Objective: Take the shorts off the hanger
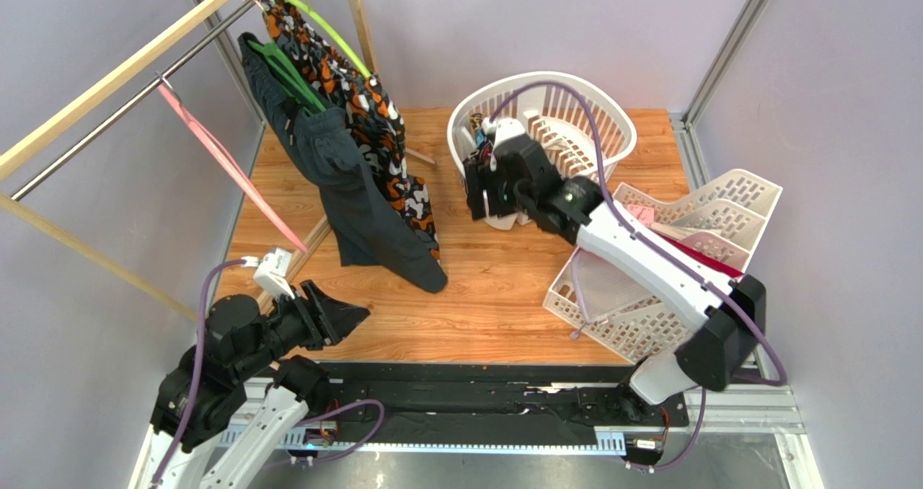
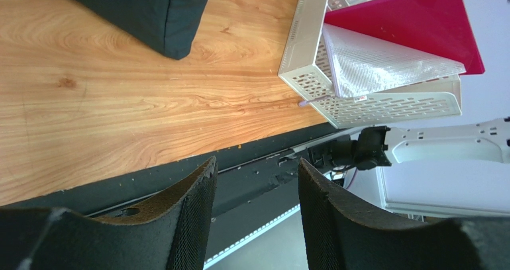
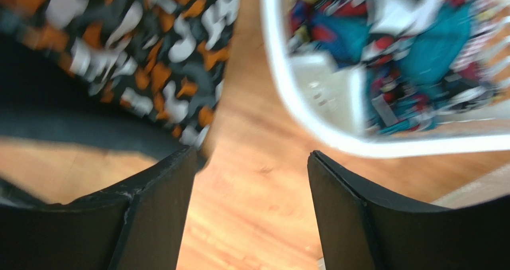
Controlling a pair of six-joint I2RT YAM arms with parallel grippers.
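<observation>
Since the shorts (image 3: 419, 55) lie bunched inside the white round basket (image 1: 563, 78) at the upper centre of the top view, and the hanger (image 1: 222, 159) hangs bare from the rail in the upper left, the removal looks done. The cloth is soft and light, I judge, and would sag and fold under any grip. It is best taken by pinching a thick fold or the waistband, though the blurred right wrist view does not show which part is uppermost. Crumpled as they are, the shorts show no clear long axis or heading. The hanger's thin pink bar slants from its hook in the upper left down toward the lower centre-left of the frame, near the dark charcoal garment (image 1: 358, 197) but apart from it. The right gripper (image 1: 479, 192) hovers just outside the basket's left rim, its fingers (image 3: 155, 210) spread wide with nothing between them, only bare wooden surface (image 1: 509, 283) beyond. The left gripper (image 1: 341, 316) sits low near the bottom left, its fingers (image 2: 191, 222) likewise parted and empty.
</observation>
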